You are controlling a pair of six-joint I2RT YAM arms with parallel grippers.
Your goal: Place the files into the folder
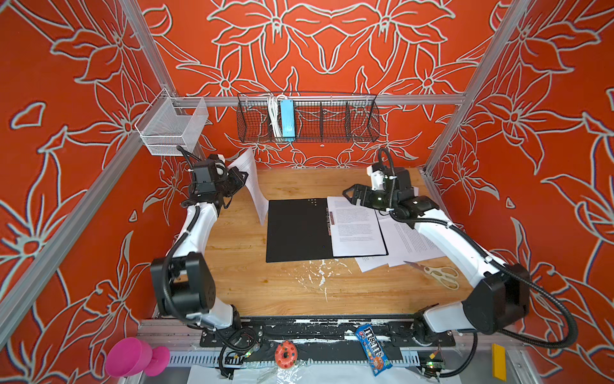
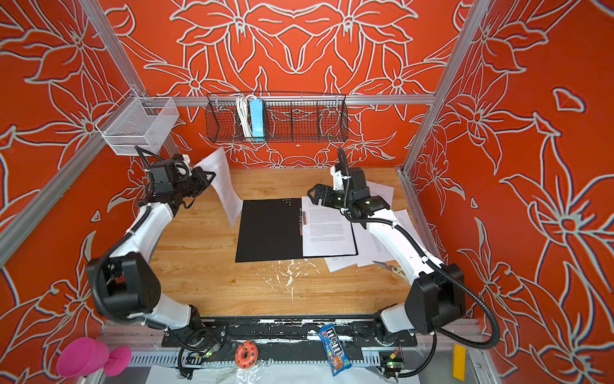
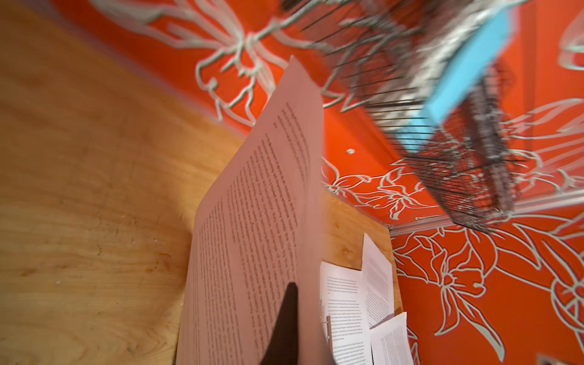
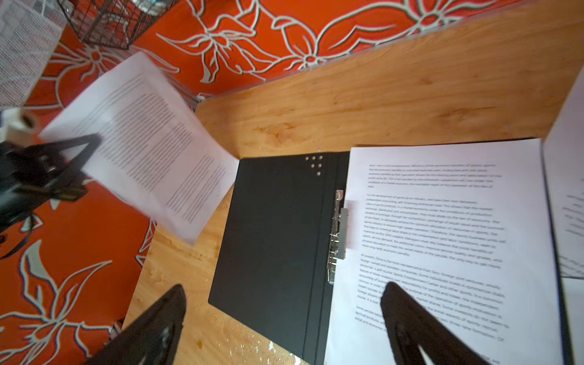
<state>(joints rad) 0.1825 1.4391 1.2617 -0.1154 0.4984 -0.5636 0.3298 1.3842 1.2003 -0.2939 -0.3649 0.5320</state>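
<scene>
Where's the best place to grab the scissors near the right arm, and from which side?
Probably the narrow neck where the grey blades meet the white handle loops, coming straight down from above, jaws across its width. The scissors lie flat on the table, blades seemingly together, tip over an edge of the loose sheets, so no side gives purchase underneath. The right gripper is open.

1 readable brand: m&m's.
White "m&m's" lettering runs along the blue candy bag [image 1: 373,349] [image 2: 335,349] at the lower middle of both top views; the black print on the sheets [image 4: 442,221] is too small and blurred to read.
</scene>
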